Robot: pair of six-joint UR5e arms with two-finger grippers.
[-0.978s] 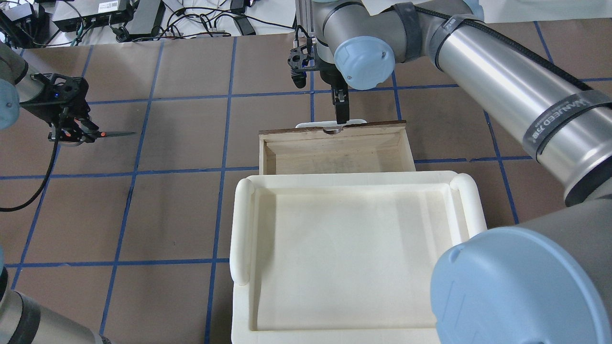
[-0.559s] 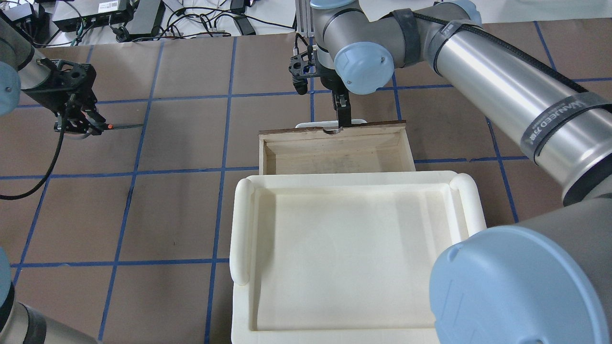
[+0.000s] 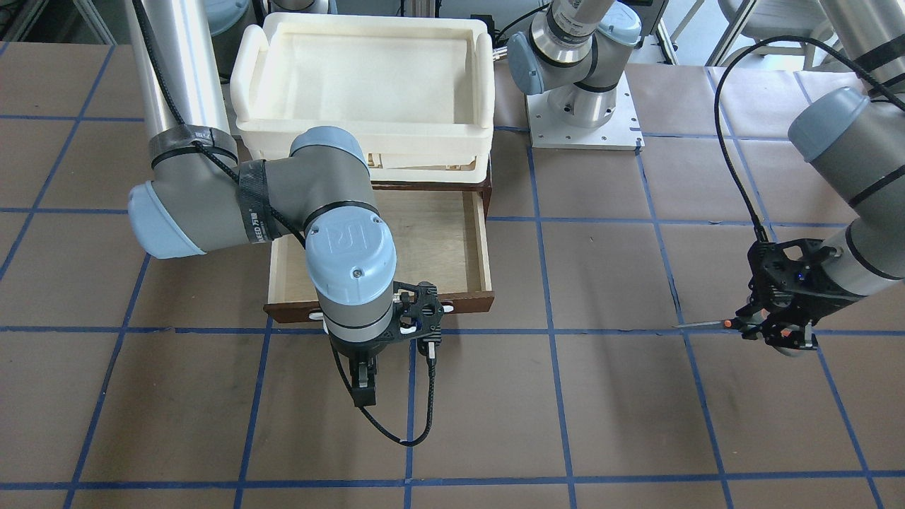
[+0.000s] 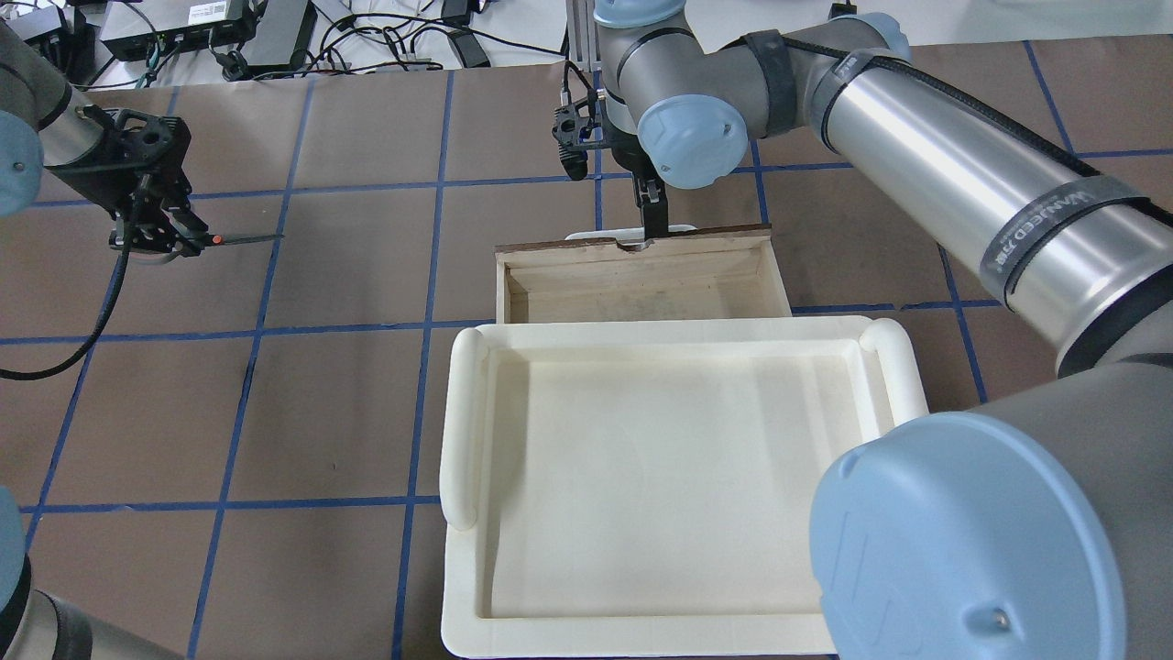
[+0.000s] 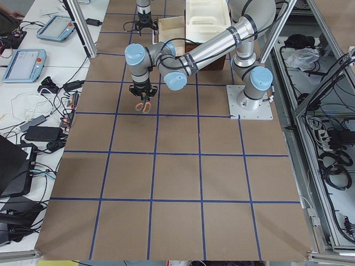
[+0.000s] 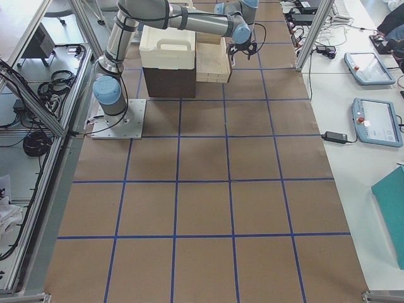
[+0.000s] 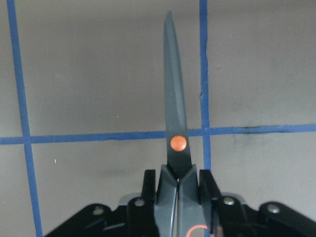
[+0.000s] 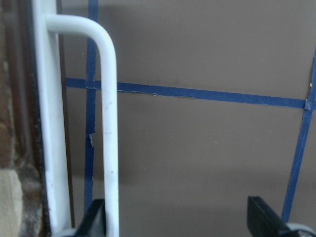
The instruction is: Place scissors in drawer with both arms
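My left gripper (image 4: pixel 151 234) is shut on the scissors' (image 4: pixel 240 239) handles and holds them above the table at the far left, blades closed and pointing toward the drawer. The left wrist view shows the dark blades and orange pivot (image 7: pixel 177 143) sticking out past the gripper (image 7: pixel 178 197). The dark brown drawer (image 4: pixel 641 275) is pulled open and its pale inside is bare. My right gripper (image 4: pixel 652 225) is open at the drawer's white bar handle (image 8: pixel 108 123), which runs just inside one finger (image 8: pixel 94 222). In the front view the left gripper (image 3: pixel 774 329) is far right of the drawer (image 3: pixel 452 247).
A cream-white plastic tray (image 4: pixel 463 422) sits on top of the cabinet behind the open drawer. Cables and electronics (image 4: pixel 211 27) lie beyond the table's far edge. The brown table has blue tape lines (image 4: pixel 275 192).
My left gripper has lifted the scissors higher and slightly toward the drawer. The drawer front and the tray have shifted a little away from the robot with the right gripper.
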